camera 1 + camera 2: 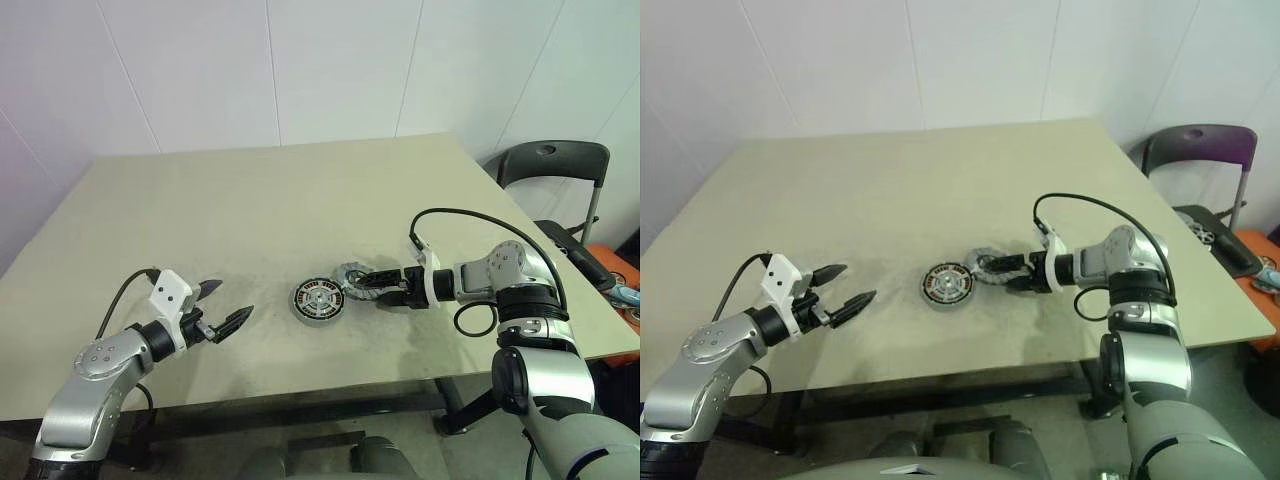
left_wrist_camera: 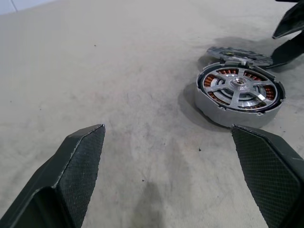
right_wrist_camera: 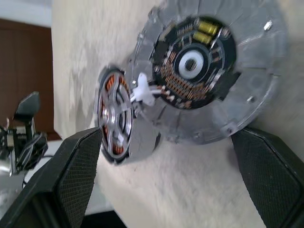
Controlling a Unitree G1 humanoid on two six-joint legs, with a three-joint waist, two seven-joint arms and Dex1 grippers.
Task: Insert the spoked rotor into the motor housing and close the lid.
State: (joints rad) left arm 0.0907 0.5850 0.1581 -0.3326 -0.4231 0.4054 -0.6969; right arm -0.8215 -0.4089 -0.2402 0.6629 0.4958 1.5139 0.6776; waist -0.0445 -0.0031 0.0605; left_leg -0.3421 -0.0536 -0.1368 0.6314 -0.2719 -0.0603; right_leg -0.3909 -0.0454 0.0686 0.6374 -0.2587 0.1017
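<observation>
Two hands stand over a wide beige bench (image 1: 250,220), both with fingers spread wide and holding nothing. Near its middle lies the motor housing (image 1: 318,300), with the spoked rotor (image 2: 237,86) already seated over its copper windings. Leaning against the housing's far-right edge is the lid (image 3: 209,71), between the right hand's (image 1: 358,285) fingers. Well apart to the left hovers the left hand (image 1: 222,305).

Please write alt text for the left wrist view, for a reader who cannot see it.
The motor housing lies on the beige table with the spoked rotor seated inside it over copper windings. The grey lid leans tilted against the housing's far edge. The open left gripper frames the foreground, apart from the parts.
</observation>
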